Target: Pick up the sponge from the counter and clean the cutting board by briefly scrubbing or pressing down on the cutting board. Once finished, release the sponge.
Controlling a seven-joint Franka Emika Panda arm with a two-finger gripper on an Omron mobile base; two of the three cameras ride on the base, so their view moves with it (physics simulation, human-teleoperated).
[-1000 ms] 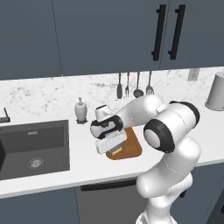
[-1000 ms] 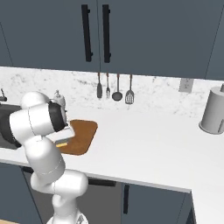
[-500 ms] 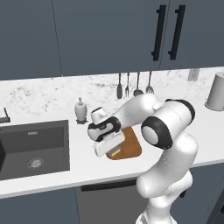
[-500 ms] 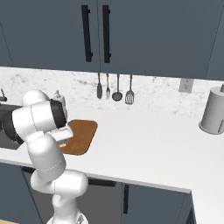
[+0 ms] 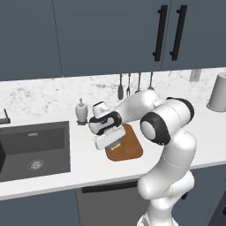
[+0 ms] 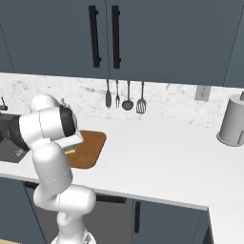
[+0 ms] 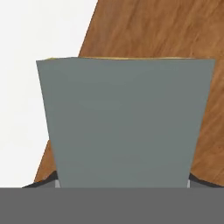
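Grey-faced sponge (image 7: 124,124) sits gripped in the hand (image 5: 114,143), over the cutting board (image 7: 175,39).

Arm (image 5: 170,132) is showing glossy white rounded shells with black joint bands, bulbous white base segment, and a white boxy hand housing (image 5: 108,137) above the cutting board's left edge.

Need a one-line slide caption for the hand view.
Gripper holds the sponge, grey side to camera, over the cutting board.

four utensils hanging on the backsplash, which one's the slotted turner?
The rightmost utensil, nearest the wall outlet: its head is broad and slotted. The second from the right has a round ladle bowl; the leftmost one has a narrow solid blade.
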